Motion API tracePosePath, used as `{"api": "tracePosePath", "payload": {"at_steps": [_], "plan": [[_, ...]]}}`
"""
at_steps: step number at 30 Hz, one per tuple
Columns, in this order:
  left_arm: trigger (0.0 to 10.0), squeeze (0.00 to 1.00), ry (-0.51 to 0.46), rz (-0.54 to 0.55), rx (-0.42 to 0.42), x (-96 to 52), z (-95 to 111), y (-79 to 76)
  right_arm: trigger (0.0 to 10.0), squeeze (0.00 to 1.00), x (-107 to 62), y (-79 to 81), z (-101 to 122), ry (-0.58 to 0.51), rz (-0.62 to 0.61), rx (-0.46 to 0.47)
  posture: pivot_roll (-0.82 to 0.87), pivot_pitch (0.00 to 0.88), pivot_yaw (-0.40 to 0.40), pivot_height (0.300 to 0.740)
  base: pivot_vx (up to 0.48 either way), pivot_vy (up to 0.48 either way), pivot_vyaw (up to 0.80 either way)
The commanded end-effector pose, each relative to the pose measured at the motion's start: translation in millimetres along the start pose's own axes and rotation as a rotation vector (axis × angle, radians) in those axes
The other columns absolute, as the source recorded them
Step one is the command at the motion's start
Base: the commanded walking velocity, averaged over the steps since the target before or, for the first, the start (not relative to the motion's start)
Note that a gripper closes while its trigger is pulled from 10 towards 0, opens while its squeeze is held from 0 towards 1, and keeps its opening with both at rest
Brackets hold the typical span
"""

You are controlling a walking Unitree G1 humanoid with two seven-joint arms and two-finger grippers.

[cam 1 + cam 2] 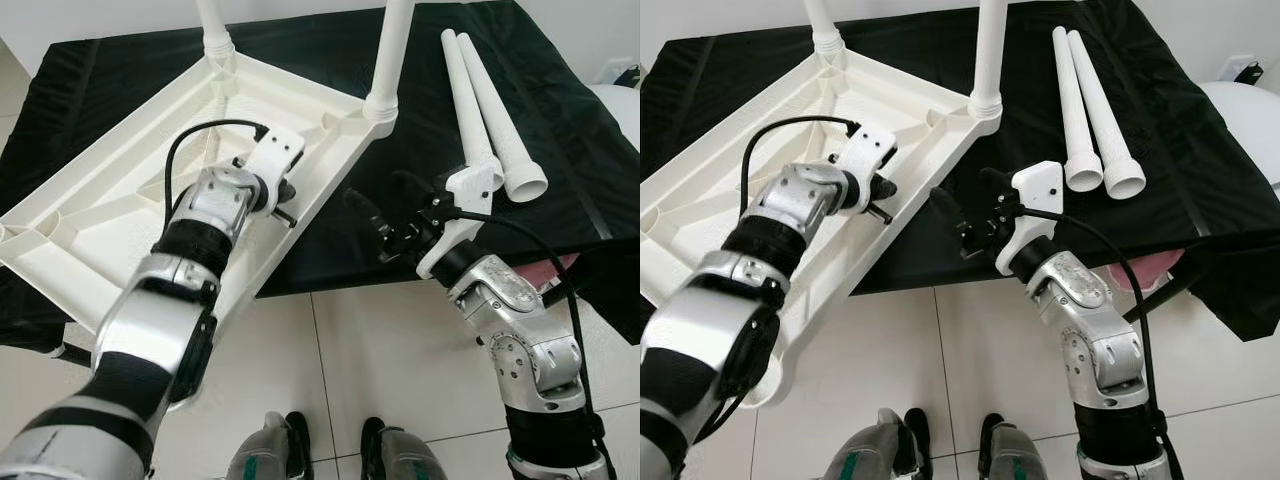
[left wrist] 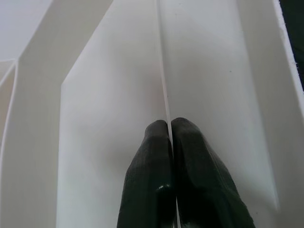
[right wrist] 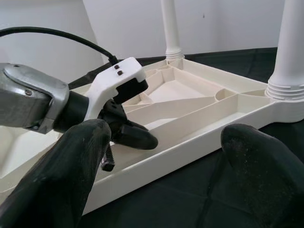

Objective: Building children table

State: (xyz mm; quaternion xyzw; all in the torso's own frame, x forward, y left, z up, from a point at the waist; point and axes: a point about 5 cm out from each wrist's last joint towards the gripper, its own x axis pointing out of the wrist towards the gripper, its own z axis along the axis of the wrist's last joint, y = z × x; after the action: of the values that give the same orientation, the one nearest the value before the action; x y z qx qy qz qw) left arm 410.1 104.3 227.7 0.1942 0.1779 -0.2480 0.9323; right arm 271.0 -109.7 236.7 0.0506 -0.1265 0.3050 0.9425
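Note:
A white plastic table top (image 1: 110,215) lies upside down on a black cloth (image 1: 570,170), its near corner hanging over the cloth's edge. Two white legs (image 1: 392,60) stand upright in its far corners. Two loose legs (image 1: 478,105) lie side by side on the cloth to the right. My left gripper (image 1: 284,197) reaches into the ribbed underside near the right rim; its fingertips (image 2: 169,127) are shut on a thin rib. My right gripper (image 1: 385,212) hovers open just right of the table's rim, over the cloth, with nothing between its fingers (image 3: 78,161).
Light floor tiles (image 1: 380,350) run in front of the cloth, with my feet (image 1: 330,455) at the bottom. A pink object (image 1: 550,268) peeks out by my right forearm. A white rounded object (image 1: 622,110) sits at the far right.

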Motion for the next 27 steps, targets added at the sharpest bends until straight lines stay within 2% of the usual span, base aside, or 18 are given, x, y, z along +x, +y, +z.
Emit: {"api": "tracePosePath", "payload": {"at_steps": [1, 5, 11, 12, 14, 15, 17, 18, 19, 27], "plan": [[0.0, 0.00, -0.120, 0.283, 0.016, -10.4, 27.3, 21.5, 10.0, 0.00, -2.2, 3.2, -1.2, 0.007, 0.007, 0.010, -0.13, 0.169, 0.091, 0.740, 0.000, 0.000, 0.00], [0.0, 0.00, -0.166, 0.354, -0.057, -10.2, 39.2, 26.1, 10.0, 0.00, -1.8, 5.1, -1.6, 0.006, 0.002, 0.019, -0.13, 0.165, 0.090, 0.740, 0.000, 0.000, 0.00], [0.0, 0.00, -0.198, 0.382, -0.089, -9.4, 46.7, 24.9, 10.0, 0.00, -0.7, 6.2, -2.1, 0.004, 0.000, 0.025, -0.13, 0.165, 0.090, 0.740, 0.000, 0.000, 0.00], [0.6, 0.00, -0.222, 0.385, -0.104, -9.0, 51.6, 23.4, 10.0, 0.00, -0.1, 6.7, -2.2, 0.003, 0.000, 0.027, -0.13, 0.166, 0.091, 0.740, 0.000, 0.000, 0.00], [0.6, 0.00, -0.222, 0.385, -0.104, -9.0, 51.6, 23.4, 10.0, 0.00, -0.1, 6.7, -2.2, 0.003, 0.000, 0.027, -0.13, 0.166, 0.091, 0.740, 0.000, 0.000, 0.00], [10.0, 0.00, -0.232, 0.380, -0.082, -8.3, 56.1, 20.3, 10.0, 0.00, 0.4, 7.3, -2.0, 0.002, -0.001, 0.028, -0.13, 0.169, 0.091, 0.740, 0.000, 0.000, 0.00], [10.0, 0.03, -0.243, 0.364, -0.064, -7.3, 59.7, 16.5, 10.0, 0.00, 0.7, 7.6, -1.8, 0.001, 0.000, 0.029, -0.13, 0.169, 0.091, 0.740, 0.000, 0.000, 0.00], [10.0, 0.41, -0.249, 0.346, -0.049, -6.0, 61.1, 13.2, 10.0, 0.00, 0.5, 7.3, -1.7, 0.000, -0.003, 0.026, -0.13, 0.169, 0.091, 0.740, 0.000, 0.000, 0.00], [10.0, 1.00, -0.248, 0.324, -0.045, -4.8, 60.9, 10.6, 10.0, 0.00, 0.6, 7.0, -1.3, -0.001, -0.006, 0.026, -0.13, 0.179, 0.099, 0.740, 0.000, 0.000, 0.00], [10.0, 1.00, -0.230, 0.259, 0.005, 0.2, 57.3, 2.5, 10.0, 0.00, 0.4, 6.2, -0.5, -0.003, -0.016, 0.023, -0.13, 0.187, 0.107, 0.740, 0.000, 0.000, 0.00]]}}
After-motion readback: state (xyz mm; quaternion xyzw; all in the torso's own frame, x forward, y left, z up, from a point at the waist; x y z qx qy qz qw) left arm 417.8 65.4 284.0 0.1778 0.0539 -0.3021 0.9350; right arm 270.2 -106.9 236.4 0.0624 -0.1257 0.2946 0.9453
